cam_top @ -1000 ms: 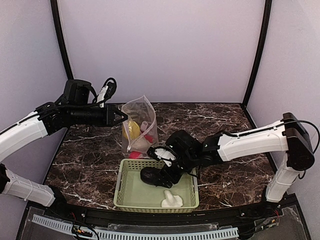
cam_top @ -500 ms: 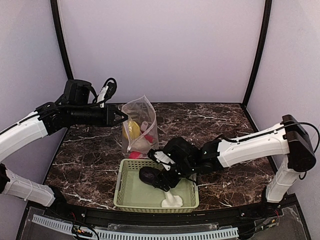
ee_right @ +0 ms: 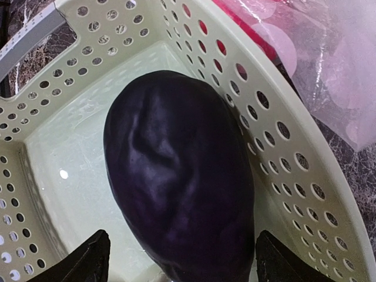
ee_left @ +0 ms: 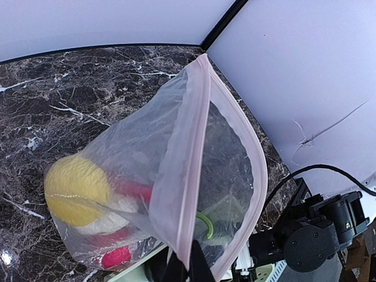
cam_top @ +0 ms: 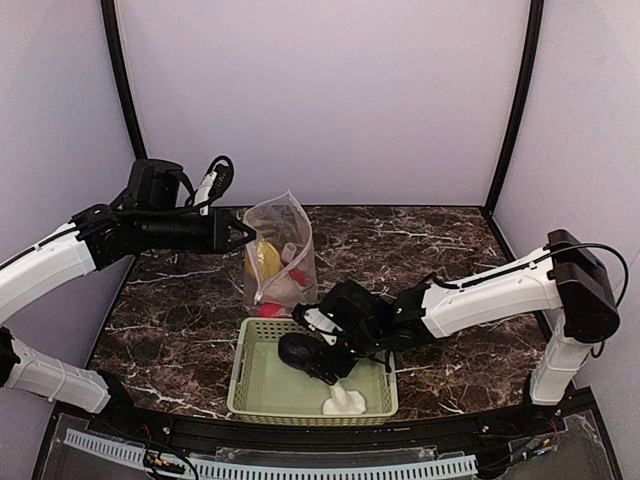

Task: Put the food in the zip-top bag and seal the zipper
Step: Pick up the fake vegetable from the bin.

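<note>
My left gripper (cam_top: 250, 235) is shut on the mouth edge of the clear zip-top bag (cam_top: 280, 250) and holds it upright at the table's back. In the left wrist view its fingertips (ee_left: 188, 267) pinch the pinkish zipper (ee_left: 197, 147), and the mouth stands open. Inside the bag lie a yellow pepper (ee_left: 76, 189), red food (ee_left: 114, 257) and a white piece. The dark purple eggplant (ee_right: 176, 176) lies in the pale green basket (cam_top: 240, 380). My right gripper (ee_right: 185, 264) is open, one finger on each side of the eggplant's near end. A white mushroom (cam_top: 343, 400) sits at the basket's front.
The basket stands just in front of the bag, its far wall (ee_right: 282, 147) close beside the eggplant. Dark marble tabletop (cam_top: 450, 250) stretches to the right. Pale walls with black corner posts enclose the back and sides.
My right gripper has slid down and left into the basket, closer over the eggplant, and its jaws have widened a little. The left arm and the bag have not moved.
</note>
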### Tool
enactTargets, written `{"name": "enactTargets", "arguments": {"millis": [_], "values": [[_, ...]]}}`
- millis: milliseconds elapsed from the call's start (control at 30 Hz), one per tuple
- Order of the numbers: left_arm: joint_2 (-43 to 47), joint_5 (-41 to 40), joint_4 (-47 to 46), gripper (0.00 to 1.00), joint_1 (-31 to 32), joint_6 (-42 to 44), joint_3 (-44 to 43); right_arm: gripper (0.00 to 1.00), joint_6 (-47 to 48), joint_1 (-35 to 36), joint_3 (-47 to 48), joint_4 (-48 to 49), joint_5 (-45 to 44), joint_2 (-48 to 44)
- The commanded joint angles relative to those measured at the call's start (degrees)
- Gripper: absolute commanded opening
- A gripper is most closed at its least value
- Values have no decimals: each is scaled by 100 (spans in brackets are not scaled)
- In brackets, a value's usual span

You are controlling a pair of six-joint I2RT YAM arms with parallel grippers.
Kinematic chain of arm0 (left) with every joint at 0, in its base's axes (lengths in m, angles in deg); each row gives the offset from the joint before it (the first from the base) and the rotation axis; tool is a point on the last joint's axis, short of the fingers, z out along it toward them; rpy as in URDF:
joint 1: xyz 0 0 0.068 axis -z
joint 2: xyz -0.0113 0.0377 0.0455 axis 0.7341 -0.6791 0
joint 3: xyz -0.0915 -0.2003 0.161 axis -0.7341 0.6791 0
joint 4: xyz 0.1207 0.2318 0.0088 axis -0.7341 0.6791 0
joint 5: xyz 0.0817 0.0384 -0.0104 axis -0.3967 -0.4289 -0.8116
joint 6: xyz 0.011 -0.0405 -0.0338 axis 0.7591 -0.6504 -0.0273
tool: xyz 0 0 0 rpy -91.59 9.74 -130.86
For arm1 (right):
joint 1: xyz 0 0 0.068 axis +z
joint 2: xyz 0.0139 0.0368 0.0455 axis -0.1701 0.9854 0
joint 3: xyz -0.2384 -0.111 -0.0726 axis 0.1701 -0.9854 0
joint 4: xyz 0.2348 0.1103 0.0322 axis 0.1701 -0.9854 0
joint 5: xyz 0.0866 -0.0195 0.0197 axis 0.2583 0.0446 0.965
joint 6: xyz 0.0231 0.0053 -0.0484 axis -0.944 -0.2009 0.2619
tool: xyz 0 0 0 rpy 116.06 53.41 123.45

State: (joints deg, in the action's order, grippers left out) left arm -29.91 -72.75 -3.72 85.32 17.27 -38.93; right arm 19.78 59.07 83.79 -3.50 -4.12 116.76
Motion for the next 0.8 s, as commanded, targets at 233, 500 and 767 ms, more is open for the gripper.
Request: {"name": "enactTargets", "arguments": {"millis": [233,500,767], "values": [[-13,55,117,1,-38,10,-159,79,296,-31,191,381,-32,283],[-43,65,97,1,-37,15,-172,78,315,-36,174,420,-21,374],[-30,64,109,1,-37,19,-176,69,324,-39,185,435,-106,403]]}}
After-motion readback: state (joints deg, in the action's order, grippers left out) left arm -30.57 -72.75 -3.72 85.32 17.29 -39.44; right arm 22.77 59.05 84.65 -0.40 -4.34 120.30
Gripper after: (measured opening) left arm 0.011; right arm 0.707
